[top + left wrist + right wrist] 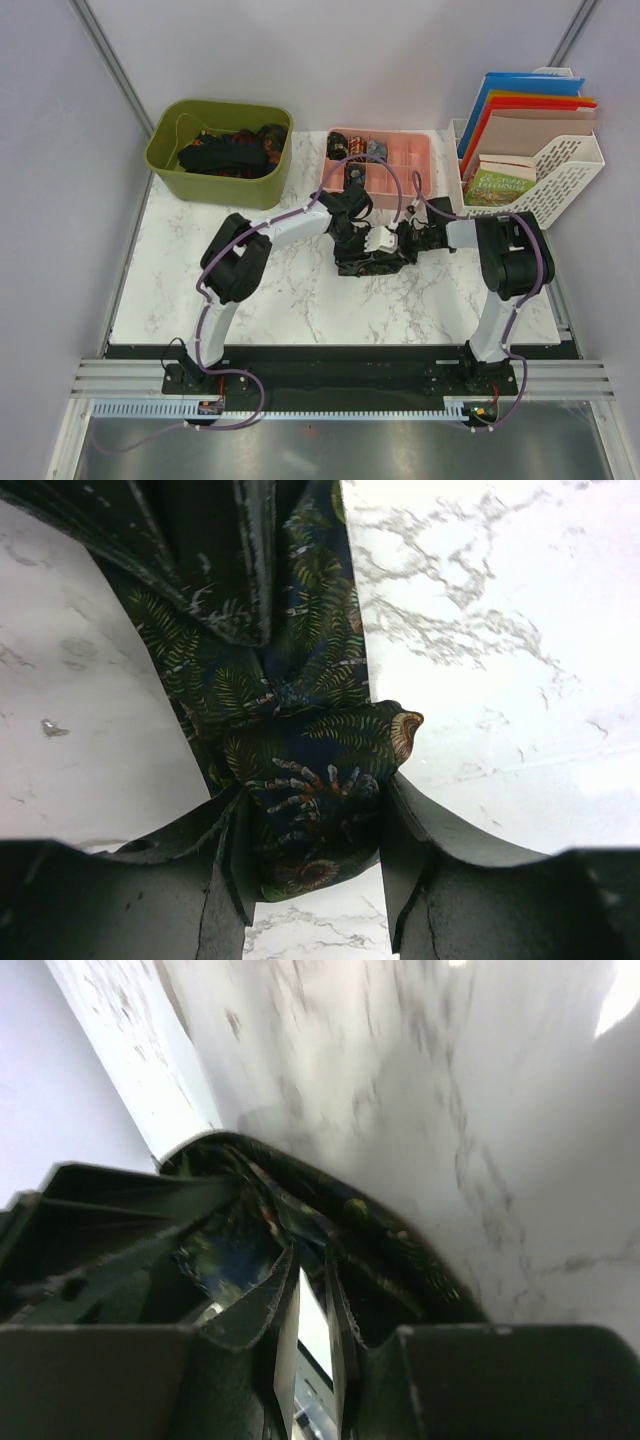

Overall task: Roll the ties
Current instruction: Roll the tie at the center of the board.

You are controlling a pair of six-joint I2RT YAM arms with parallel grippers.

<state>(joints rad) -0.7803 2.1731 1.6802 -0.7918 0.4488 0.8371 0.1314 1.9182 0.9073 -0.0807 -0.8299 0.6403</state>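
One tie point(362, 266) lies bunched in the middle of the marble table, dark with a fern and spider print. In the left wrist view its folded end point(300, 730) sits between both pads, so my left gripper point(315, 860) is shut on it. My left gripper point(358, 238) meets my right gripper point(402, 244) over the bundle. In the right wrist view my right gripper point(312, 1260) has its jaws only a narrow slit apart, with a fold of the tie point(400, 1250) lying ungripped at the tips and curving round them.
A green bin point(165, 160) at the back left holds more loose ties. A pink compartment tray point(415, 160) behind the grippers holds rolled ties point(372, 149). A white file rack point(570, 170) with folders and a book stands at the back right.
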